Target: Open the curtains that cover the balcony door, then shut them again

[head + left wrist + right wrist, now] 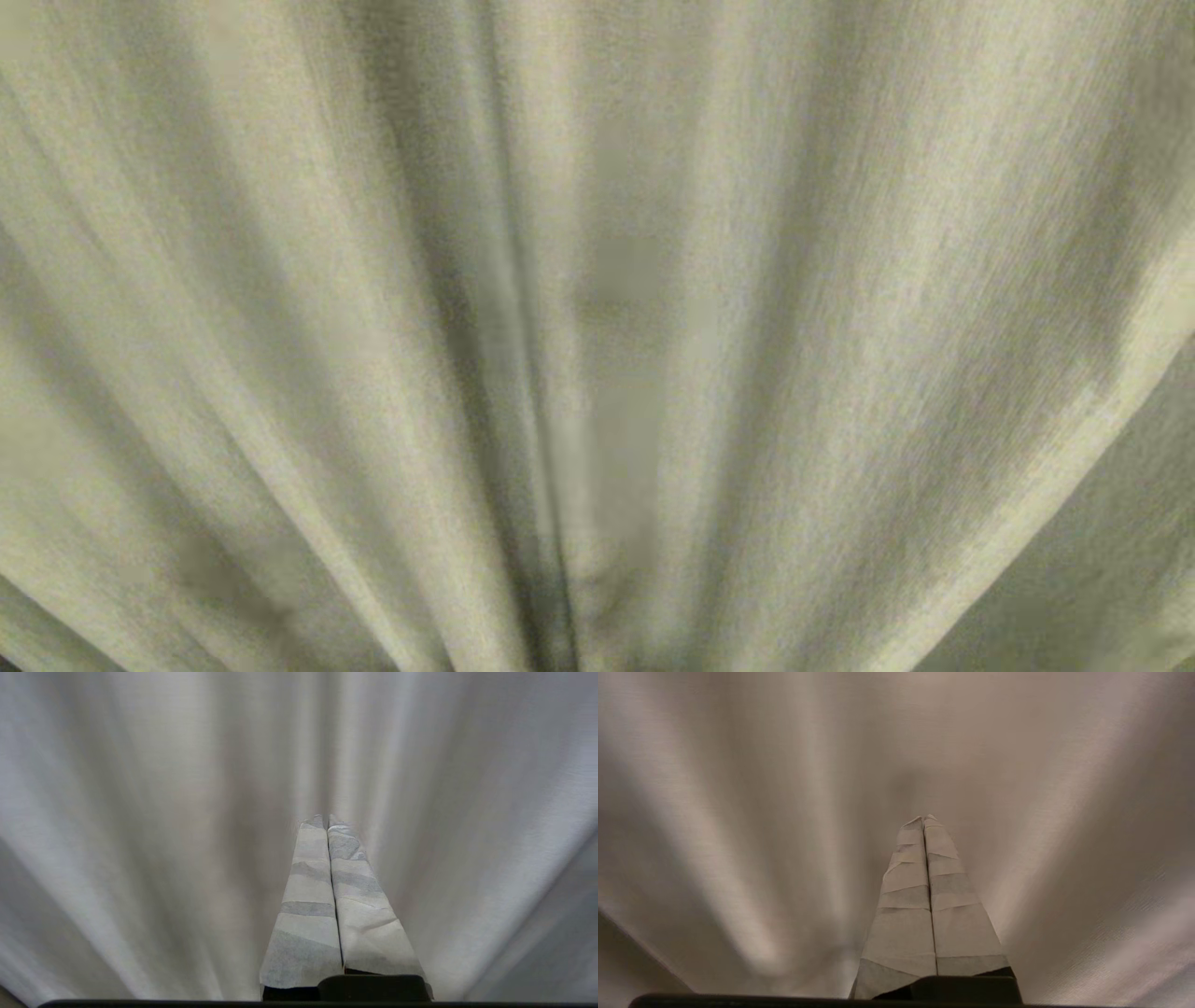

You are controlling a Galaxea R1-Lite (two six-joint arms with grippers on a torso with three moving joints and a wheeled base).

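Head view: the beige-grey curtains (597,336) fill the whole frame in vertical pleats, drawn shut, with neither arm visible. Left wrist view: the left gripper (325,820), its tape-wrapped fingers (308,896) pressed together and empty, points at the curtains. Right wrist view: the right gripper (923,819), likewise closed and empty, faces the same fabric.

The curtains (597,336), heavy beige-grey woven fabric drawn shut, fill the head view with soft vertical pleats fanning from a dark central fold, and likewise fill both wrist views (140,812) (738,812).
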